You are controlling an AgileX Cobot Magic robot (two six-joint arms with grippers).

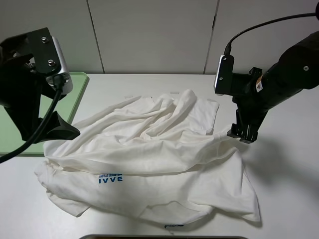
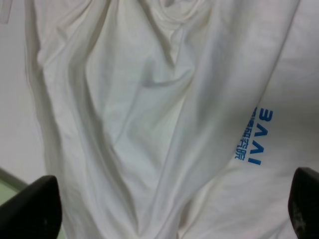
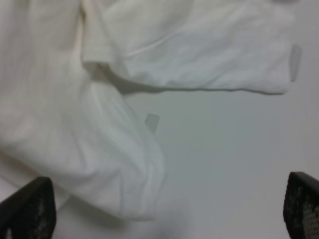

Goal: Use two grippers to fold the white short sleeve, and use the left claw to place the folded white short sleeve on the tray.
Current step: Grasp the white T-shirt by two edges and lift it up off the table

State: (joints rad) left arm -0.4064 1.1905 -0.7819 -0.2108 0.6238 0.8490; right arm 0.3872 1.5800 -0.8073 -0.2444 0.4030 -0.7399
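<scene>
Exterior high, white short sleeve (image 1: 149, 154) crumpled between left gripper (image 1: 62, 130), right gripper (image 1: 242, 133)

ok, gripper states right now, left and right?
Left gripper: open, holding nothing, over the white T-shirt.
Right gripper: open, holding nothing, over the T-shirt's edge.

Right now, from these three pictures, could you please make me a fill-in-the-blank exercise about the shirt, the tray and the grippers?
The white short sleeve lies crumpled on the ____, not folded.
Its small lettering is ____.
The tray beside it is light ____.
The left gripper and the right gripper hold nothing; their jaws stand ____.
Missing words: table; blue; green; open.
</scene>
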